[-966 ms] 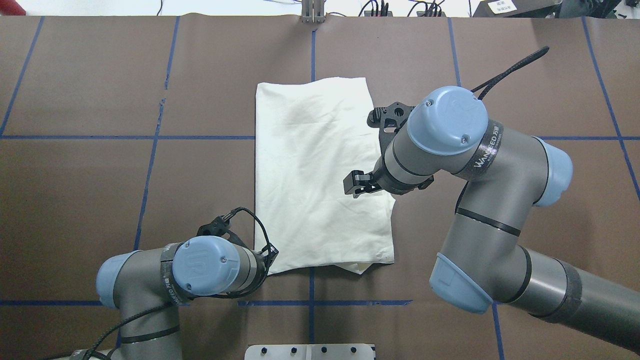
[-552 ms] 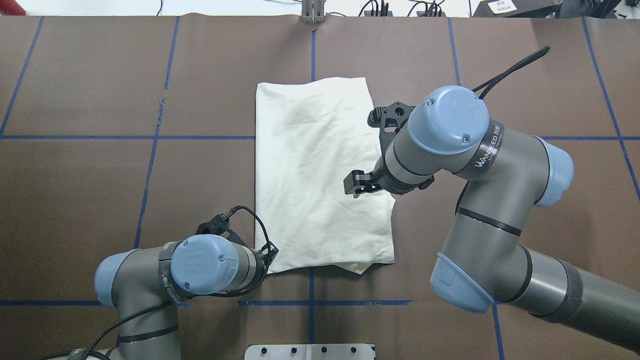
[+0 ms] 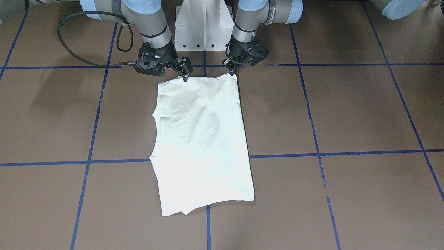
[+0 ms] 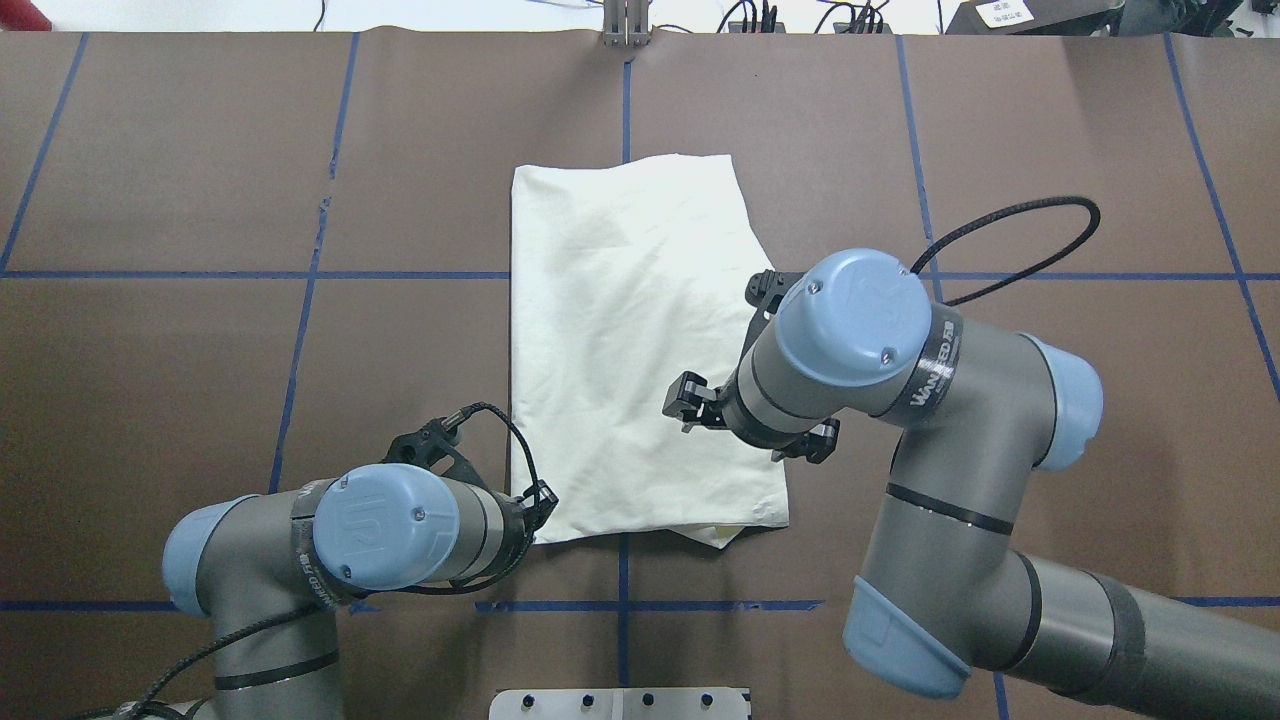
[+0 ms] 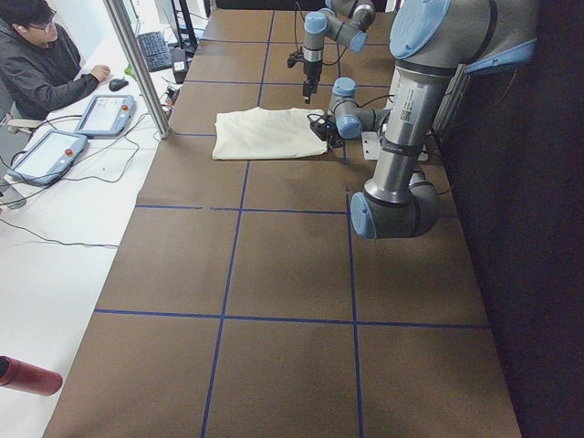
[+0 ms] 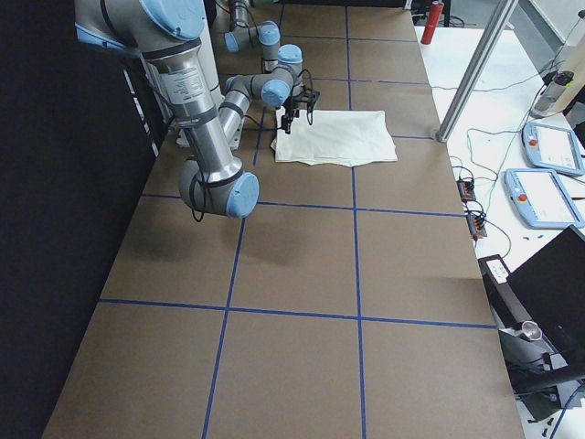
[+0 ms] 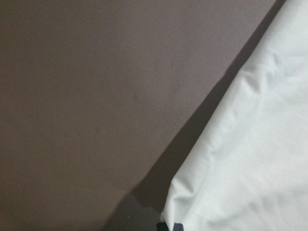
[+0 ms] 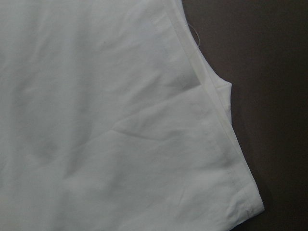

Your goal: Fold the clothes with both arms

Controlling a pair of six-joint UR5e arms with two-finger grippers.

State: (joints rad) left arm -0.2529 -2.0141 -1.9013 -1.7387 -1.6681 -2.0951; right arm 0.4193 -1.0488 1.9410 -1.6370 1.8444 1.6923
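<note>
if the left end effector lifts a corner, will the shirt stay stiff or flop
Likely floppy: the shirt lies creased and flat, so a lifted corner would probably drape. Probably light, thin cloth. It may slide on the smooth table.

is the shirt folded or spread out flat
Folded. The shirt lies as a narrow rectangle with no sleeves sticking out, and an under layer peeks out at its edge nearest the robot.

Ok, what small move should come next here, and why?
Probably bring the right gripper toward the robot and down onto the near right corner of the shirt. The left gripper sits at the near left corner, while the right one hangs above the shirt, holding nothing.
</note>
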